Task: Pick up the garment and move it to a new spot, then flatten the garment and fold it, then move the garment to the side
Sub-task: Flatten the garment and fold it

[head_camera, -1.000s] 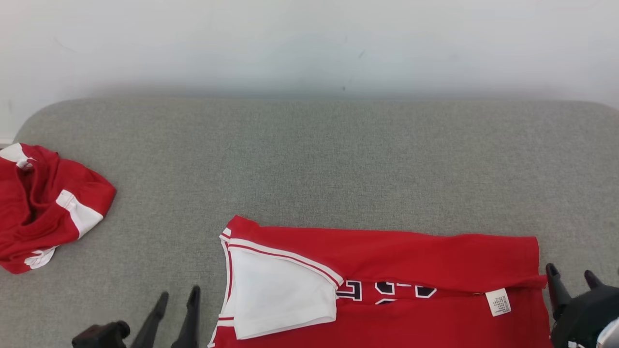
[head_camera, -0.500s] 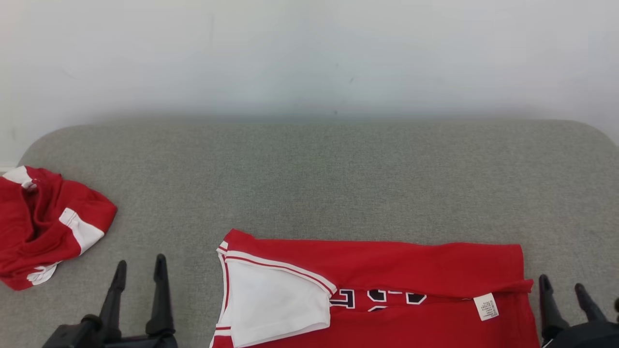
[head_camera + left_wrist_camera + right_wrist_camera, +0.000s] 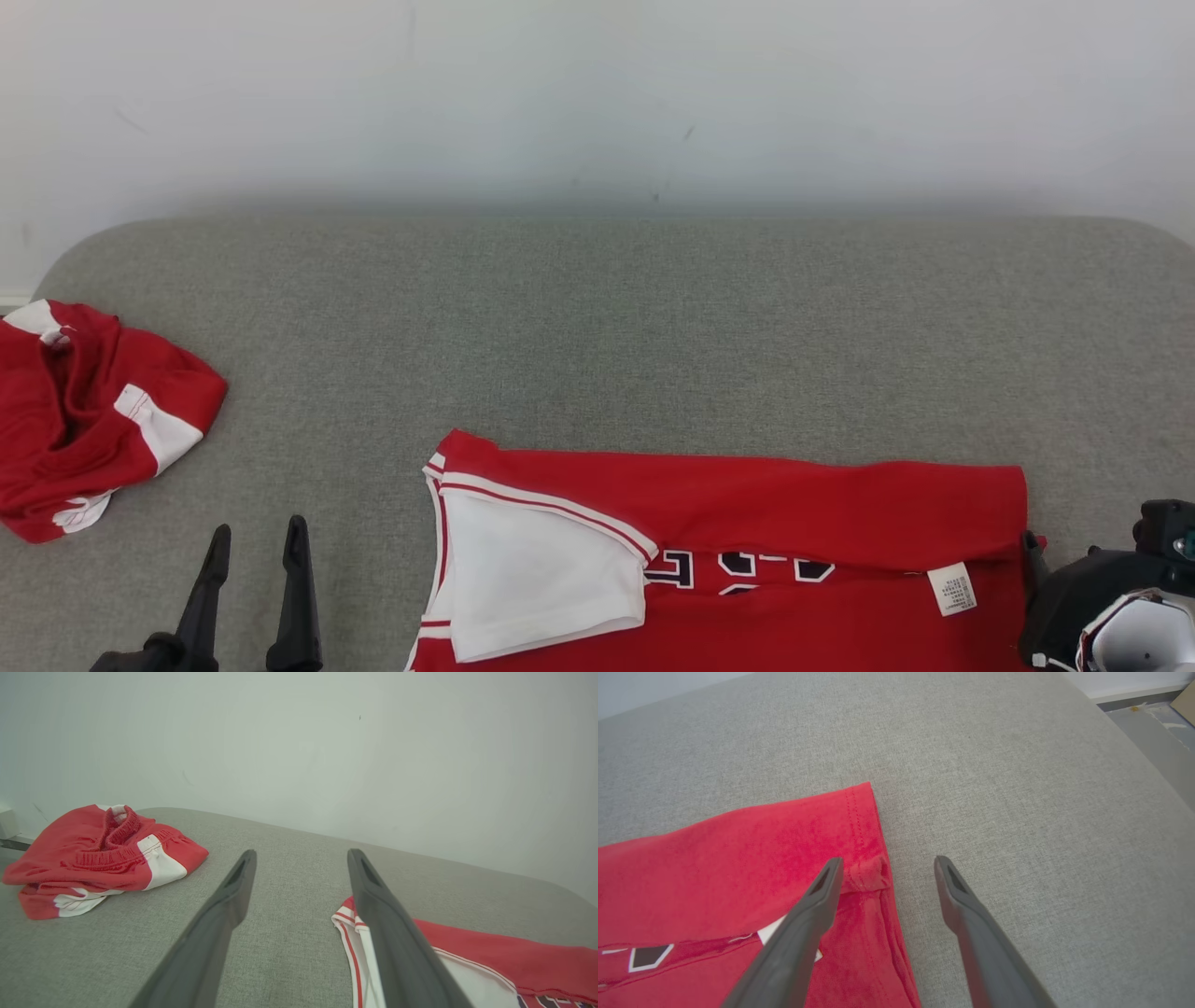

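We see the red garment [image 3: 747,495] folded lengthwise along the table's [image 3: 597,327] near edge. Our left claw [image 3: 260,527] gapes wide and empty beside its left end. Our right claw [image 3: 888,860], equally wide, hovers over its right hem.

This looks like a plain indoor test room set up for handling clothes, though a spare room in a home cannot be ruled out. A broad desk covered in grey woven fabric [image 3: 597,327], with rounded corners, stands flush against a plain, lightly scuffed white wall [image 3: 597,84] at 12 o'clock. In the right wrist view, past the desk's edge at 1 o'clock, there is a smooth grey floor [image 3: 1153,732] flecked with white, a pale strip at the wall's foot [image 3: 1134,693] and the corner of a tan cardboard-like sheet [image 3: 1188,700]. On the desk lie a flat red sports jersey with white trim [image 3: 747,495] at 6 o'clock and crumpled red-and-white shorts [image 3: 75,420] at 9 o'clock.
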Controlling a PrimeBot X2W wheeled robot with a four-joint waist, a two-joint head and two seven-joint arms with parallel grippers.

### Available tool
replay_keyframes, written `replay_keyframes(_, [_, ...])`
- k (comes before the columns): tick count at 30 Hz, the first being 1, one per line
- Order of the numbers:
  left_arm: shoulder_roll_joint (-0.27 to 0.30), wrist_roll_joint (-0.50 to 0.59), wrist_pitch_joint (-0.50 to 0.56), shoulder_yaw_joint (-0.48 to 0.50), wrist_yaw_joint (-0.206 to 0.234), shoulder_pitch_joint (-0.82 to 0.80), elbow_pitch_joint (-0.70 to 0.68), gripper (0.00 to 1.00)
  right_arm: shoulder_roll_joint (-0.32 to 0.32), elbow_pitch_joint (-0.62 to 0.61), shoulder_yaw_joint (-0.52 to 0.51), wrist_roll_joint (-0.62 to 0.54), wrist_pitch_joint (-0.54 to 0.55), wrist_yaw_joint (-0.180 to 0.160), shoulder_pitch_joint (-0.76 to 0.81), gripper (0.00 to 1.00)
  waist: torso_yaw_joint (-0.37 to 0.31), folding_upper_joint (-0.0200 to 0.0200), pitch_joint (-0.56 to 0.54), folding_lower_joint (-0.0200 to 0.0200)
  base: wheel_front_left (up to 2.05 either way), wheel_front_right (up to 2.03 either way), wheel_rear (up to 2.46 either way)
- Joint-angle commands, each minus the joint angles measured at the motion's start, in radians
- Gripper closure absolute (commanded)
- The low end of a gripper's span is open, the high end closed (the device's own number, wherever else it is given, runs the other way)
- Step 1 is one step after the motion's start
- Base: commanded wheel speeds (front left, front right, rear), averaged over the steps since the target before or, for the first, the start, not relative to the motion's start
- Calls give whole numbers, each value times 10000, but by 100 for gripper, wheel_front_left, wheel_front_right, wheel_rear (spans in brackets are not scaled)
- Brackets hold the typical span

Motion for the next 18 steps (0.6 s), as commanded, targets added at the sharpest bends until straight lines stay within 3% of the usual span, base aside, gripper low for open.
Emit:
replay_keyframes(1, [-38,145,-38,19,-65,-76,77,0,7,149,-61,-89,62,-17,-193,0,129,-1,138,0,0,0,0])
replay_keyframes(10, [-137,274,-38,83,-239,-116,336,0,9,1540,-243,-709,294,-17,-466,0,306,-1,278,0,0,0,0])
replay_keyframes(16, [-201,316,-38,156,-301,-86,412,0,18,2139,-192,-336,51,-17,-681,0,260,-1,316,0,0,0,0])
replay_keyframes(17, [-208,331,-38,170,-306,-98,414,0,21,2227,-144,-303,25,-17,-712,12,249,-1,329,0,0,0,0])
replay_keyframes(18, [-214,345,-38,181,-312,-119,418,0,26,2302,-123,-279,12,-17,-764,44,241,-1,342,0,0,0,0])
